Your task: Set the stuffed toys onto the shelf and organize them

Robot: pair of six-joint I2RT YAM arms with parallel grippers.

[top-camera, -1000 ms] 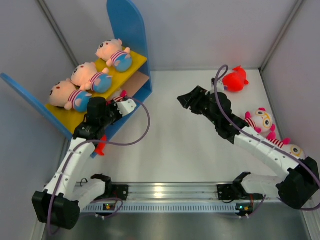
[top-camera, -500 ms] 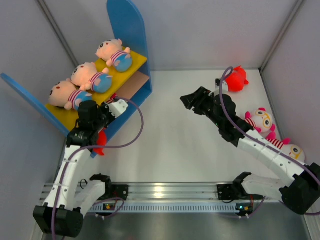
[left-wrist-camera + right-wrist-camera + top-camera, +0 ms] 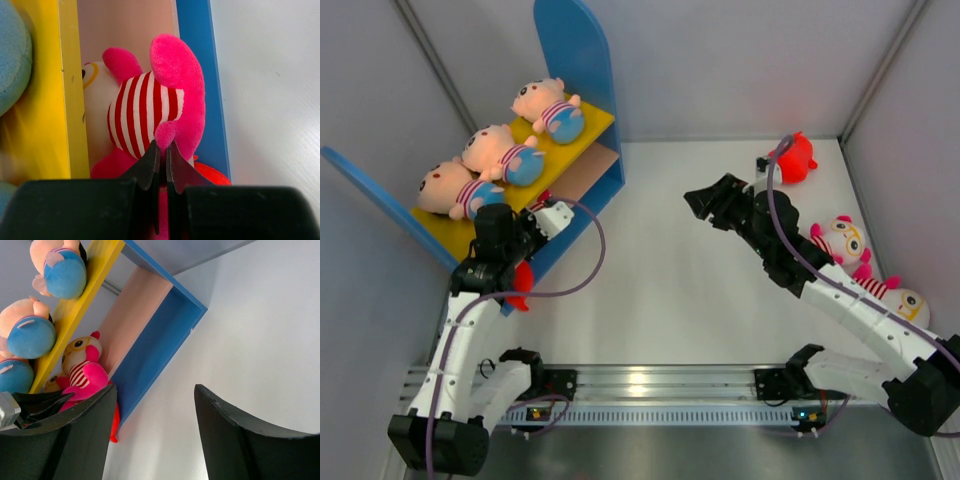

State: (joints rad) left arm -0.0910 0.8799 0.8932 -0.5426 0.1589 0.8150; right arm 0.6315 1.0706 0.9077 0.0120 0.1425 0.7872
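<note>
The shelf stands at the back left. Three peach-faced stuffed toys lie on its yellow upper board. My left gripper is shut on a pink foot of a white-faced, red-striped toy that lies in the lower tier on the tan board. This toy also shows in the right wrist view. My right gripper is open and empty above the mid table. A red plush lies at the back right. Two white-faced toys lie by the right wall.
Another red plush lies on the shelf's blue bottom board at its front corner, under my left arm; it also shows in the left wrist view. Grey walls close in the table on the left, back and right.
My left gripper has moved left, carrying the striped toy deeper into the lower tier. My right gripper has drifted slightly to the right and stays open.
</note>
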